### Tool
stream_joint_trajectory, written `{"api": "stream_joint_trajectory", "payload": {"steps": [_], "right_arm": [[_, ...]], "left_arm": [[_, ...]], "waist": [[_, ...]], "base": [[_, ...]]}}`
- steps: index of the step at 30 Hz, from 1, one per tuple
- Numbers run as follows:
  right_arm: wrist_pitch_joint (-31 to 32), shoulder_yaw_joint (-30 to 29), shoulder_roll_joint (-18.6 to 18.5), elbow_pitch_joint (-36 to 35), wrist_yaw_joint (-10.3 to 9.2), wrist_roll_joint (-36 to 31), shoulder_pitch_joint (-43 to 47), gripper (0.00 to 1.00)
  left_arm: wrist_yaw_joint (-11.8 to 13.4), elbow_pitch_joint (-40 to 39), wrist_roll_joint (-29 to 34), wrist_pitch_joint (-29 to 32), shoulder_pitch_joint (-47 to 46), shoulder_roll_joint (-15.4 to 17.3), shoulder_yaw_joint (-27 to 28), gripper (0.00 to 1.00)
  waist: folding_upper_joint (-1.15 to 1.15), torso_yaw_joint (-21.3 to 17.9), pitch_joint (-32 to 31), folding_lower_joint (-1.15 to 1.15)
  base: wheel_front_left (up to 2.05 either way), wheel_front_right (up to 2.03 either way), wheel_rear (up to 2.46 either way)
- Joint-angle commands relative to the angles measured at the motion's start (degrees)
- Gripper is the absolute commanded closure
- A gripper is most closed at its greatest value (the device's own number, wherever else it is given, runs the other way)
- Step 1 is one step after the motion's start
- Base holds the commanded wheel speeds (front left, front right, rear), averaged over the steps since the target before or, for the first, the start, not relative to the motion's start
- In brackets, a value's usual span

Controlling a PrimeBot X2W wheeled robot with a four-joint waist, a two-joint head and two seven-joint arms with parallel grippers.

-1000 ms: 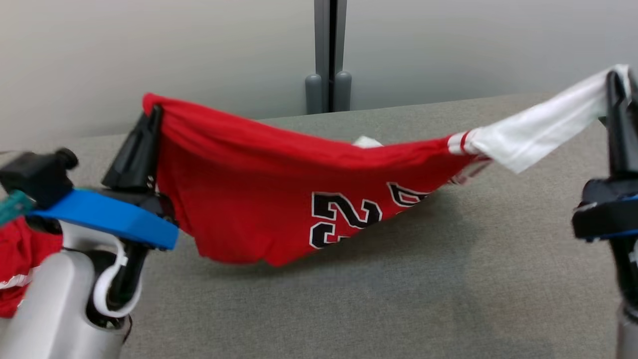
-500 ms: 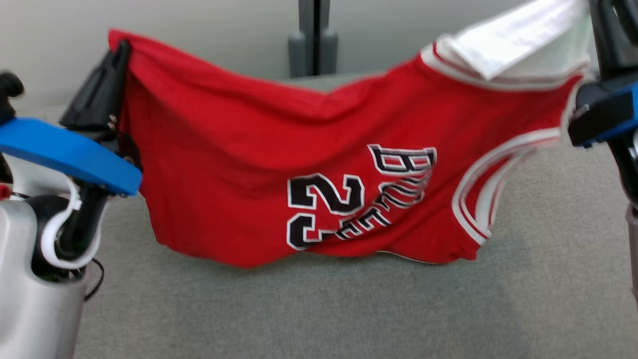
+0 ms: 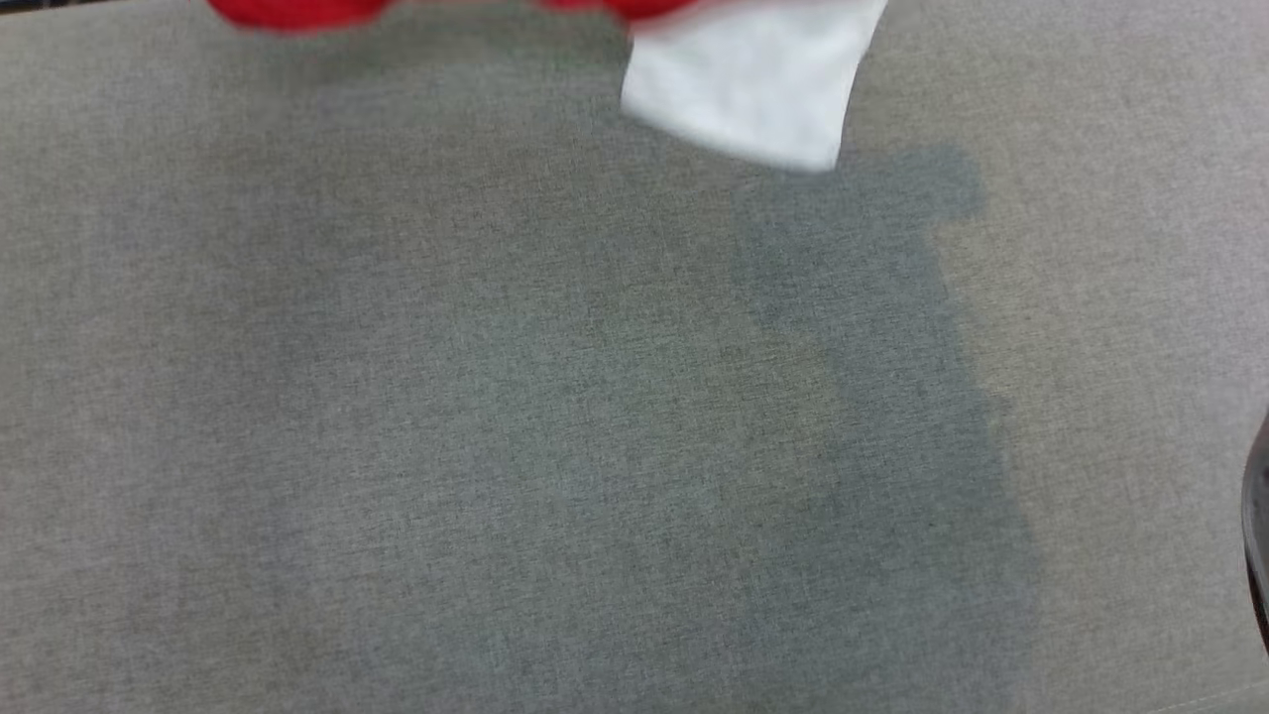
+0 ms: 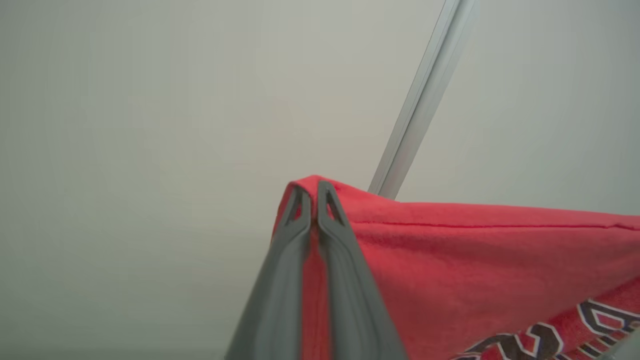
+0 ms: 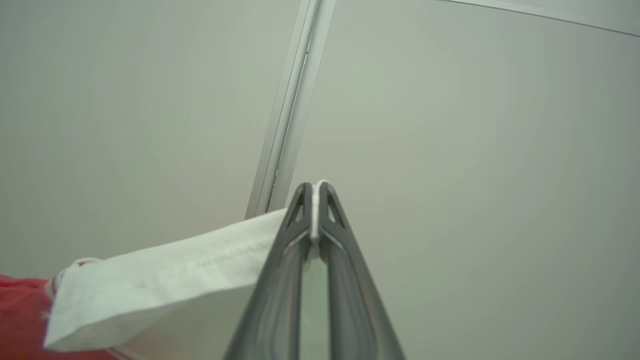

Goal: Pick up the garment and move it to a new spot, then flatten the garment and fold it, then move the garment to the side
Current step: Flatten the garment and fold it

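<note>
The garment is a red jersey with black-and-white lettering and a white sleeve. In the left wrist view my left gripper [image 4: 313,187] is shut on a red corner of the garment [image 4: 475,260], held up in front of a pale wall. In the right wrist view my right gripper [image 5: 315,190] is shut on the white sleeve [image 5: 165,280], which hangs away to the left. The head view looks down on the grey table [image 3: 496,416]; the garment's red lower edge [image 3: 288,12] and a white flap [image 3: 753,89] hang in at the top.
A shadow of my right arm falls across the right middle of the grey table. A pale wall with a metal joint strip [image 4: 420,105] stands behind the grippers. A dark part [image 3: 1259,535] shows at the head view's right edge.
The head camera has tilted down onto the table, so the arms left its picture. Before that both grippers rose, lifting the stretched garment higher off the table.
</note>
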Motion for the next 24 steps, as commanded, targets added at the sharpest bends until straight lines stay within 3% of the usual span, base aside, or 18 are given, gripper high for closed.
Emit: {"api": "stream_joint_trajectory", "payload": {"steps": [1,6,14,19,24], "right_arm": [[-1.7,-1.0,0.5,1.4,-0.01,-1.0,-1.6,1.0],[-4.1,-2.4,2.0,5.4,-0.01,-3.5,-0.7,1.0],[2.3,-0.4,-0.8,8.6,-0.01,1.5,18.4,1.0],[10.0,-2.1,-2.6,3.4,-0.01,5.0,35.1,1.0],[21.1,-5.4,-2.4,-7.3,-0.01,6.1,50.8,1.0]], "left_arm": [[-0.6,0.9,0.5,-1.4,-1.6,-0.1,0.4,1.0],[-3.1,4.7,0.2,-7.7,-3.2,-1.5,0.8,1.0],[-5.8,11.9,1.7,-14.3,9.8,-3.8,-5.2,1.0],[-6.2,14.1,1.4,-17.1,21.1,-5.9,-10.5,1.0],[-6.4,13.0,-0.6,-16.9,33.3,-6.8,-14.0,1.0]], "waist": [[0.0,0.0,0.3,-0.03],[0.0,-0.2,0.8,-0.03],[0.0,1.5,0.3,-0.03],[0.0,2.8,-3.7,-0.03],[0.0,3.4,-9.3,-0.03]], "base": [[0.0,0.0,0.0],[0.0,0.0,0.0],[0.0,0.0,0.0],[0.0,0.0,0.0],[0.0,0.0,0.0]]}}
